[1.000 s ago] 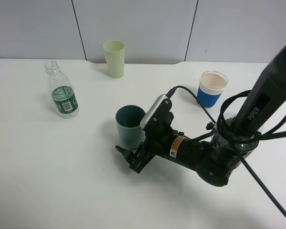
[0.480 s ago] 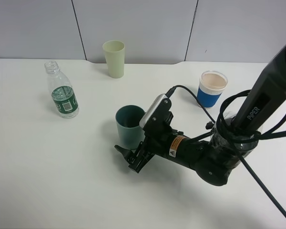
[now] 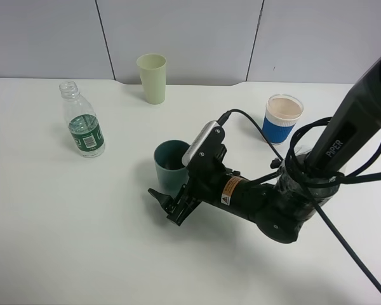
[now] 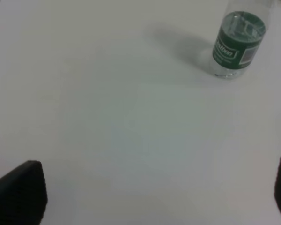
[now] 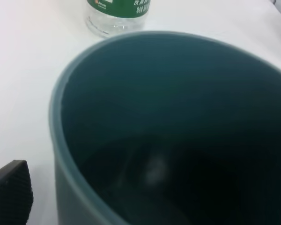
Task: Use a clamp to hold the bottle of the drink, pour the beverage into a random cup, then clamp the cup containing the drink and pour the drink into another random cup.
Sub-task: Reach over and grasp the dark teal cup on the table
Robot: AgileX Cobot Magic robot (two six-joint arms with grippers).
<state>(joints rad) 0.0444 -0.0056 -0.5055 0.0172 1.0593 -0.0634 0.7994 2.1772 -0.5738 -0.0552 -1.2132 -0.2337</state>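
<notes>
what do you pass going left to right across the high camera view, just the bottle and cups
bottle → pale green cup → teal cup → blue-banded cup

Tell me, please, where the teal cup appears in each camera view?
Exterior high: teal cup near the picture's middle, right of the green-labelled bottle.
Left wrist: not in it.
Right wrist: close up, filling most of the picture.
Shared landmark: the green-labelled bottle, visible in all three views.
</notes>
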